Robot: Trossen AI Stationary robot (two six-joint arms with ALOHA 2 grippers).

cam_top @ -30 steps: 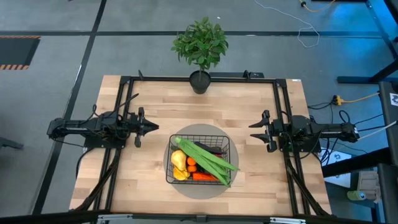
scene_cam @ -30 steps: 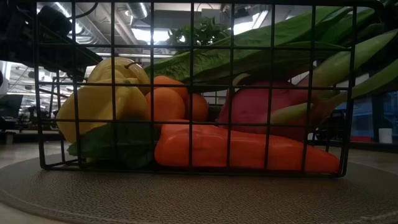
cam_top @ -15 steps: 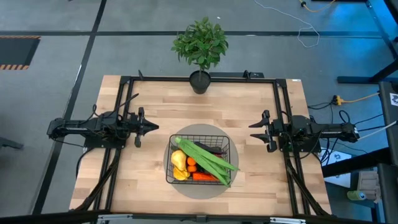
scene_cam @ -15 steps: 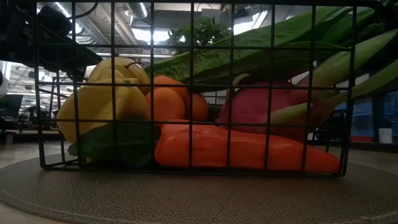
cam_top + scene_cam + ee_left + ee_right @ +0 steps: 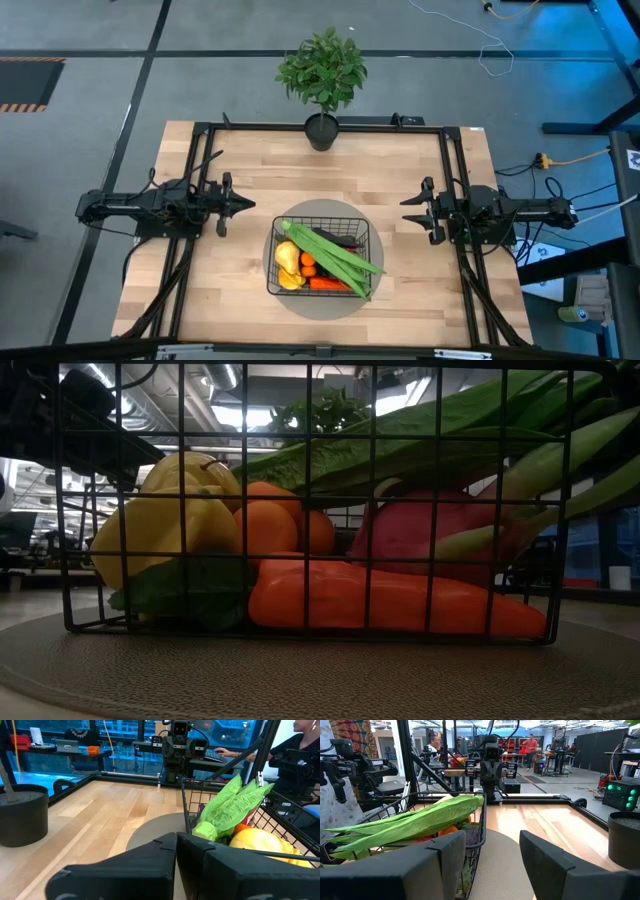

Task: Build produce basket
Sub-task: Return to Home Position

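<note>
Top-down view first: the rectangular black wire-mesh basket [image 5: 272, 262] sits at lower centre on the round grey mat [image 5: 330, 308], and it is loaded. Long green leaves [image 5: 335, 255] lie diagonally across the top, with a yellow fruit [image 5: 288, 258], orange tomatoes [image 5: 308, 264] and an orange carrot [image 5: 328, 284] packed beneath. The left gripper [image 5: 240, 205] is at centre left and the right gripper [image 5: 410, 212] at centre right, both well apart from the basket and carrying nothing. The leafy potted plant [image 5: 322, 70] is at top centre.

Table-level view: the mesh fills the frame. The yellow fruit is upper left, the tomatoes are in the middle, the carrot lies along the bottom, a pink-purple radish [image 5: 430, 525] is on the right, and the leaves jut out at upper right.

Left wrist view: the dark fingers are pressed together, clenched on nothing, with the basket at the right of the frame.

Right wrist view: the fingers stand wide apart, released, with the basket at the left and something purple, probably the eggplant [image 5: 471, 835], against the mesh.

By my read, the build looks done and the arms are parking. The risk is those leaves: they overhang the rim, so an arm sweeping inward could snag them, tip them out or drag the basket off its mat.
</note>
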